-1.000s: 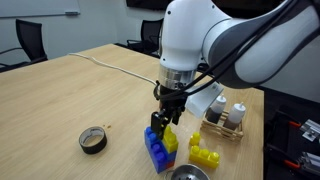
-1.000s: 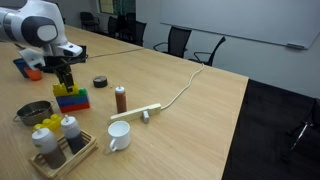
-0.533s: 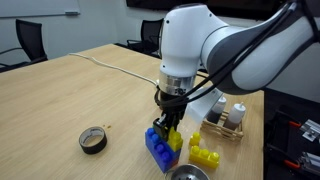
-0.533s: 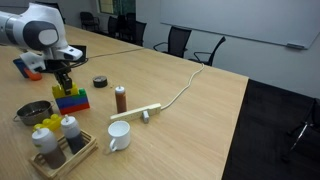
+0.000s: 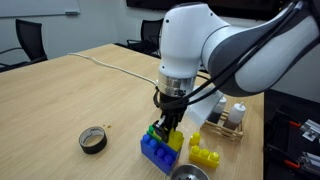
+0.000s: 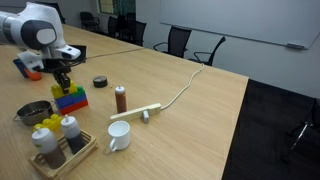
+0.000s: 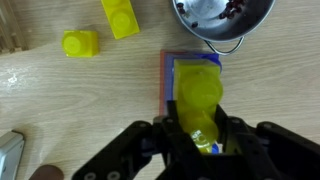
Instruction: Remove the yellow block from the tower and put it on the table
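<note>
Wrist view, left to right. Upper left: two loose yellow blocks (image 7: pixel 118 18). Centre: the yellow block (image 7: pixel 198 90), seated on the tower (image 7: pixel 168 75) and not yet off it. Upper right: a metal bowl (image 7: pixel 222 18). The gripper (image 7: pixel 200 130) straddles the block, its jaws narrowly parted and pressed to the block's two sides. Judged stage: grasp made; pulling free and setting down on the table (image 7: pixel 60 110) remain.
</note>
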Motion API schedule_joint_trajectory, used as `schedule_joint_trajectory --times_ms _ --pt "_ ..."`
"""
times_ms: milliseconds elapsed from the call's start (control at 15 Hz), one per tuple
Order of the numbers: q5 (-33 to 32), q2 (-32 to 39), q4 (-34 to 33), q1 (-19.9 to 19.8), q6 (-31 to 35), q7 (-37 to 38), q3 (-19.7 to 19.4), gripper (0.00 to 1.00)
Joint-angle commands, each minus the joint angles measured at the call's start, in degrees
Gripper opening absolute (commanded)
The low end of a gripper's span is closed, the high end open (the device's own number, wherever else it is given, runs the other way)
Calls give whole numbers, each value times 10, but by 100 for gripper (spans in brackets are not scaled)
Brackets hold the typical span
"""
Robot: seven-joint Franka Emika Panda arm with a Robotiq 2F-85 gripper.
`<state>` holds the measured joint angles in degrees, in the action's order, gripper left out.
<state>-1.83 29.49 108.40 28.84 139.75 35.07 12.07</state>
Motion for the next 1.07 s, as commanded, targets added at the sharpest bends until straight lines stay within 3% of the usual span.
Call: schedule_joint_trajectory --times_ms 0,400,600,800,1000 --pt "0 -14 -1 8 -2 0 -6 10" --pt "-3 -37 -4 8 -10 -2 -4 10" --pt "-12 -40 -9 5 -11 -39 2 10" --pt "-64 -49 -6 17 -26 -37 -20 10" --pt "-91 -55 5 5 6 -40 -30 10"
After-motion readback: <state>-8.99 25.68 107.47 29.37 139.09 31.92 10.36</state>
